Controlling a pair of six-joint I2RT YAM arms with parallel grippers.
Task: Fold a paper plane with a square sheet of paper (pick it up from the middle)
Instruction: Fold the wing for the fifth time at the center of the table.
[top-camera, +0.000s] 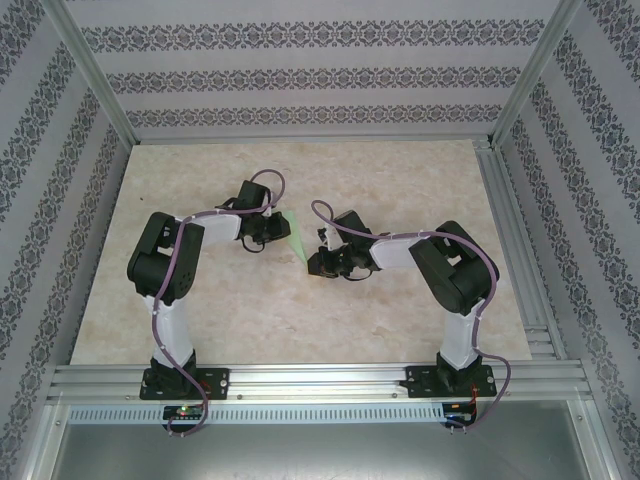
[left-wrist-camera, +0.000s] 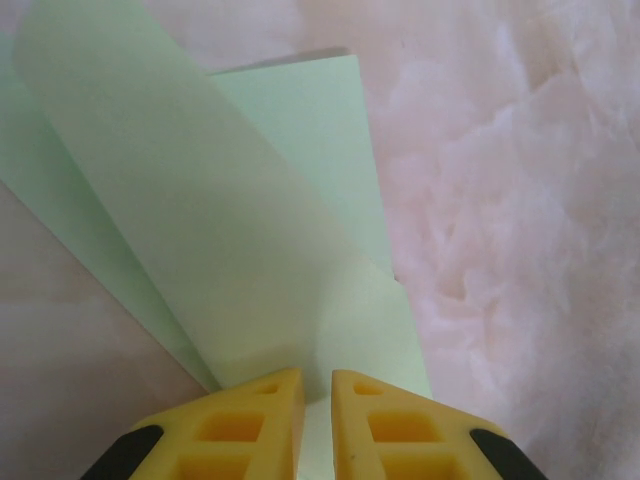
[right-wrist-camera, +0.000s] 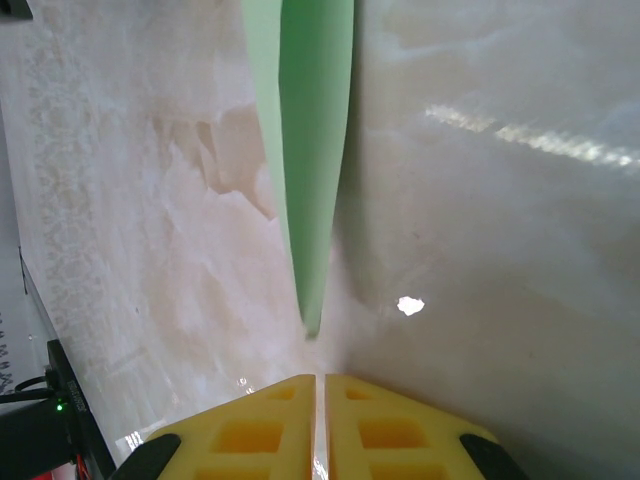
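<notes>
- The left arm, white links with black joints, rises from its base at the near edge, bends at a black elbow and reaches rightward toward the middle.
- Its wrist tips downward, and the left tool points right.
- That tool's yellow fingers stand almost together with a slim gap, just over a thin pale green folded paper.
- The right arm, built the same, rises, bends and reaches leftward.
- The right tool points left and down, and its yellow fingers are almost together, not touching.
- The two tools face each other, near but apart.
</notes>
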